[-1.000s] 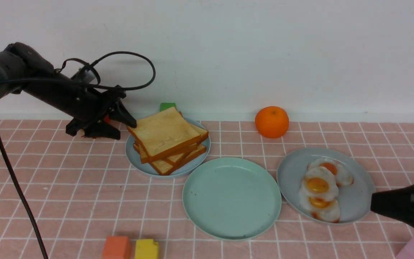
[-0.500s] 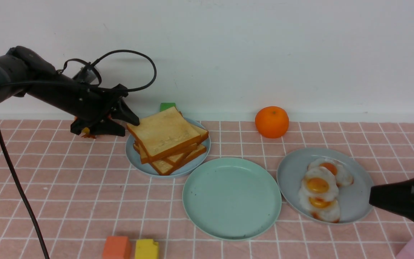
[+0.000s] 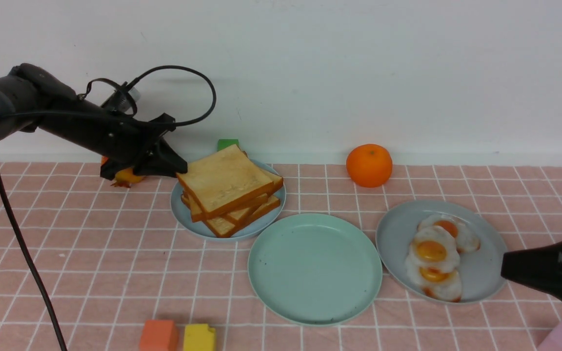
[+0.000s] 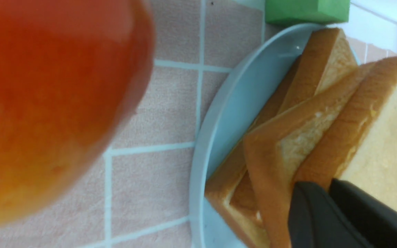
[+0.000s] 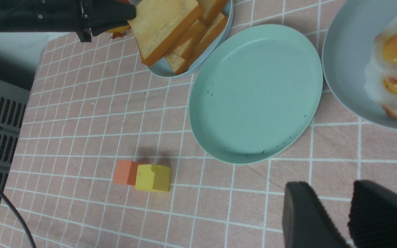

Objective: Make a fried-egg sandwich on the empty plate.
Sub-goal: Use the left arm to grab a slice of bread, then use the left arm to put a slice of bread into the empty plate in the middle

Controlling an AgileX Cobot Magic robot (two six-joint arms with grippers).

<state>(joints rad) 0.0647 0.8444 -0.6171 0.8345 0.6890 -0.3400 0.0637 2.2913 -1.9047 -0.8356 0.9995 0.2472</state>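
Note:
My left gripper (image 3: pixel 181 171) is shut on the left corner of the top toast slice (image 3: pixel 225 180) of a loose stack on a grey-blue plate (image 3: pixel 179 212). In the left wrist view the gripper (image 4: pixel 322 186) pinches that slice's (image 4: pixel 381 137) crust. The empty mint-green plate (image 3: pixel 315 268) lies just right of and in front of the stack, and also shows in the right wrist view (image 5: pixel 253 93). Three fried eggs (image 3: pixel 432 258) lie on another grey-blue plate (image 3: pixel 393 243). My right gripper (image 3: pixel 504 265) is part open and empty at that plate's right rim. No fried-egg sandwich is in view.
An orange (image 3: pixel 369 165) sits at the back near the wall. A green block (image 3: pixel 227 144) stands behind the toast plate. An orange-red fruit (image 3: pixel 125 176) lies under my left arm. Orange (image 3: pixel 158 335), yellow (image 3: pixel 199 337) and pink (image 3: pixel 561 339) blocks sit at the front edge.
My left gripper's jaws, open round the toast corner a second ago, have closed on the top slice. The right gripper has edged slightly up.

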